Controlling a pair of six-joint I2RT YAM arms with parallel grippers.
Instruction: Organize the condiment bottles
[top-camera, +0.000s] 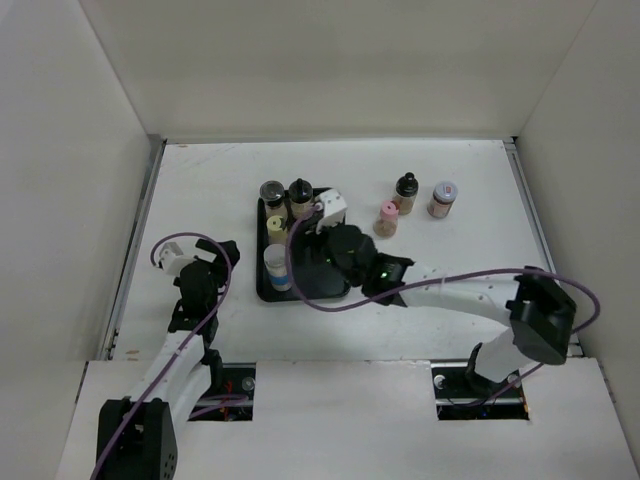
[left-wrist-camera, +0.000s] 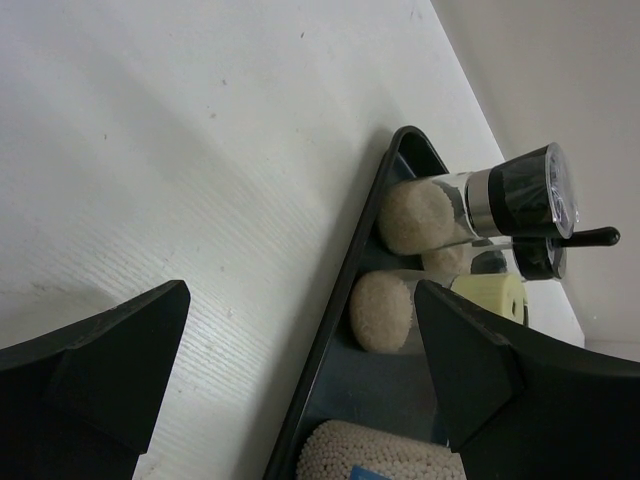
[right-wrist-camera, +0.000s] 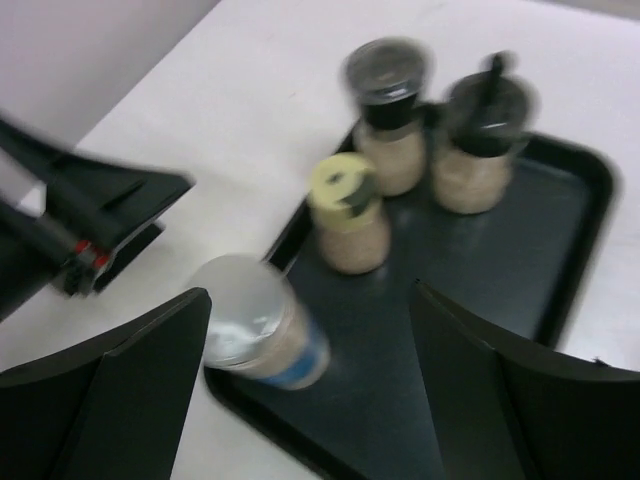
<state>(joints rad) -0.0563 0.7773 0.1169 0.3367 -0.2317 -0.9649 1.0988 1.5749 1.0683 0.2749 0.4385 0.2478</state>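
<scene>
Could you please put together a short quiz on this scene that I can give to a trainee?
1. How many condiment bottles stand in the black tray?
2. True or false: the right gripper is clamped on a bottle.
3. Which one stands on the table outside the tray?
A. the yellow-capped one
B. the pink-capped bottle
C. the blue-banded one

Key:
1. Four.
2. False: its jaws stand open with nothing between them.
3. B.
</scene>
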